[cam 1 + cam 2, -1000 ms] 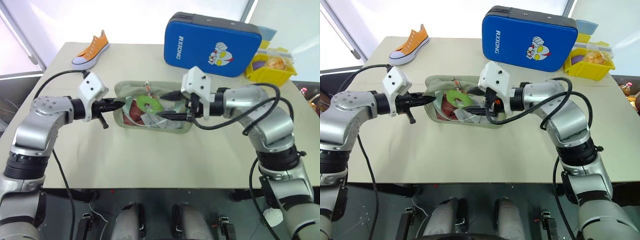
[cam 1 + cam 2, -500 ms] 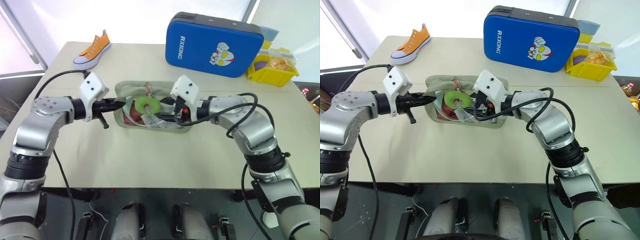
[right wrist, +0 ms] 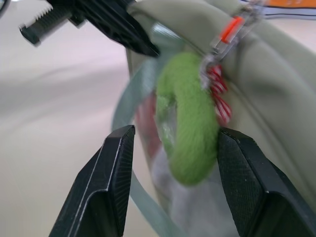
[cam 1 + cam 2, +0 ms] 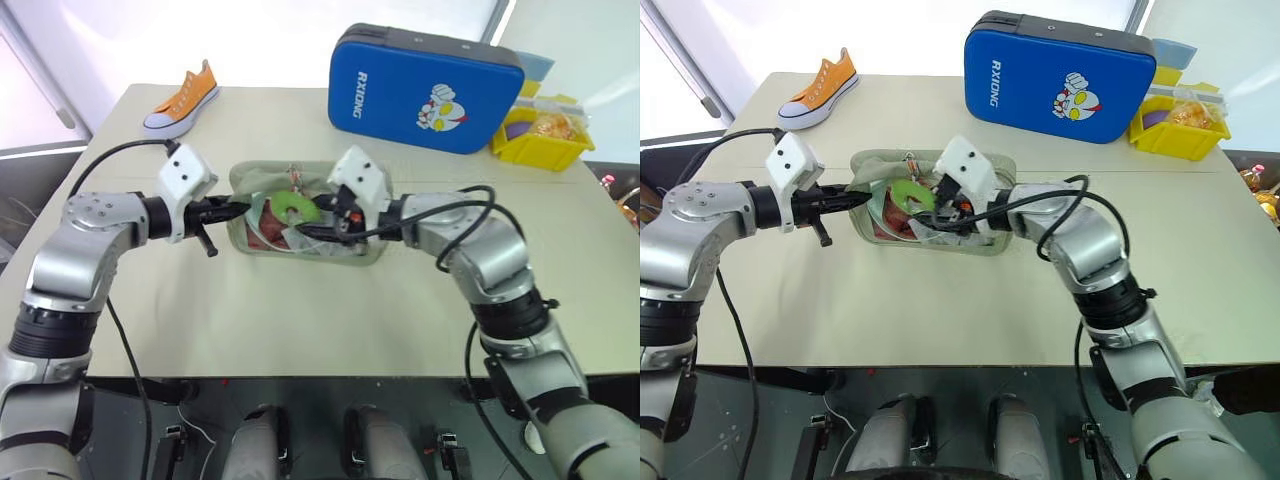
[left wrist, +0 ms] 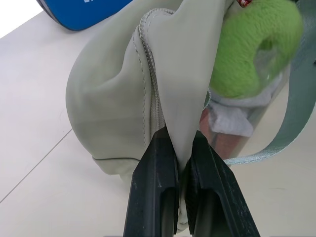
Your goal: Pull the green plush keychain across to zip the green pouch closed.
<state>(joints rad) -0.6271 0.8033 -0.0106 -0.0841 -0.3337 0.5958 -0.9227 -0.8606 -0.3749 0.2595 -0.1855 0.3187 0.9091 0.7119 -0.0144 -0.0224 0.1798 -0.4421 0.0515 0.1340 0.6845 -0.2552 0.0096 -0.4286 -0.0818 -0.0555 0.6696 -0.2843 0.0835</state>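
Note:
The green pouch [image 4: 275,175] lies at the table's middle, pale sage with clear sides and red and white items inside. My left gripper [image 5: 178,143] is shut on the fabric at the pouch's left end, beside the zipper seam. The green plush keychain [image 3: 190,113], a fuzzy lime ring, hangs from the zipper pull near the pouch's middle. My right gripper [image 3: 175,132] reaches in from the right and stands open. Its two fingers flank the ring: one finger [image 3: 247,182] is right against it, the other stands apart.
A blue hard case [image 4: 425,88] with a cartoon figure stands behind the pouch. A yellow bin [image 4: 545,135] of snacks sits at the far right, an orange sneaker [image 4: 182,98] at the far left. Bare tabletop [image 4: 300,310] lies in front of the pouch.
My right gripper has moved left along the pouch and rolled, so its fingers now flank the keychain. The left gripper has kept its hold and place.

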